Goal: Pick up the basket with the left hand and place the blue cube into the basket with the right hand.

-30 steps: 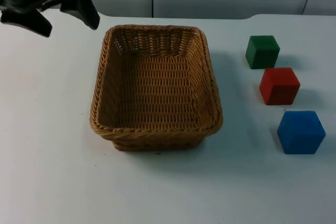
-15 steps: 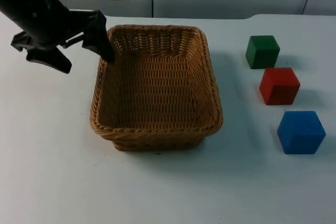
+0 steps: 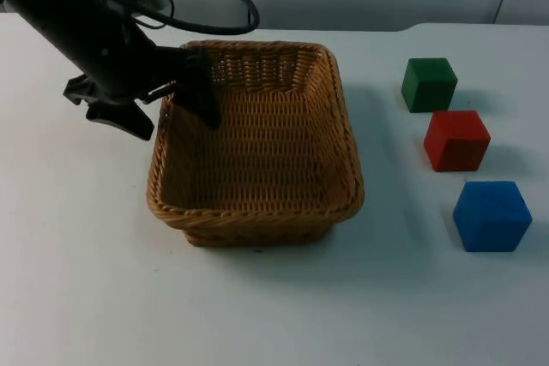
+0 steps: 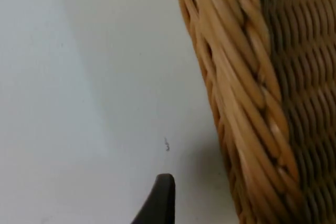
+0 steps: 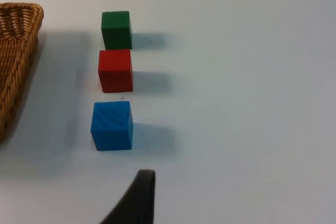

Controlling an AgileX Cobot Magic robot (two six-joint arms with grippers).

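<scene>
Blue cube (image 3: pixel 491 215): nearest item, on the white table (image 3: pixel 77 280), well right of the basket; untouched; also seen from the right wrist (image 5: pixel 112 125).

Red cube (image 3: pixel 456 140), green cube (image 3: pixel 429 84): in a row beyond the blue one, apart from each other.

Wicker basket (image 3: pixel 256 147): centre of table, resting flat, empty.

Left gripper (image 3: pixel 171 109): over the last second it has travelled from the far left corner down onto the basket's left rim; jaws spread, one finger inside the wall, one outside, not yet closed. The left wrist view has the rim (image 4: pixel 236 98) right beside a fingertip. Judgement: the basket grasp is imminent; lift not begun.

Right gripper: waits back from the cubes; jaw state cannot be told.
</scene>
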